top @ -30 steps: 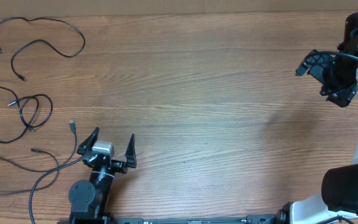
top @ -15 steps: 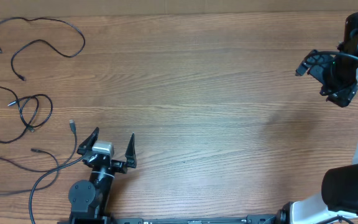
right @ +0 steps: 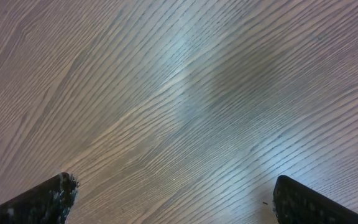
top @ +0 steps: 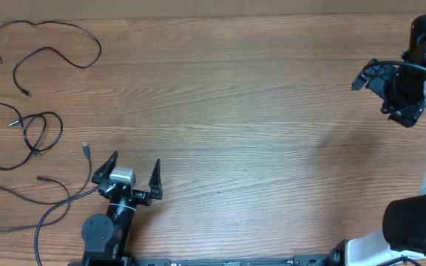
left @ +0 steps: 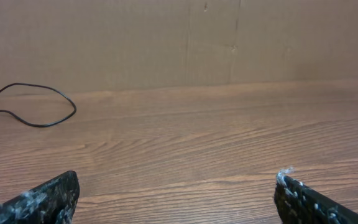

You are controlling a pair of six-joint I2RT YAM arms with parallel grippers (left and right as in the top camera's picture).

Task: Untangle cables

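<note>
Thin black cables lie loose on the wooden table at the far left of the overhead view. One long cable (top: pixel 50 44) curls at the top left; part of it shows in the left wrist view (left: pixel 39 112). A second cable (top: pixel 28 133) makes loose loops at mid left. A third cable (top: pixel 50 196) with a silver plug end trails toward the front left. My left gripper (top: pixel 133 166) is open and empty, near the front edge, to the right of the cables. My right gripper (top: pixel 368 77) is open and empty, raised at the far right over bare wood.
The wooden table (top: pixel 235 125) stretches between the two arms. A brown cardboard wall (left: pixel 166 37) stands behind its far edge. The left arm's base (top: pixel 106 233) sits at the front edge and the right arm's base (top: pixel 416 225) at the front right.
</note>
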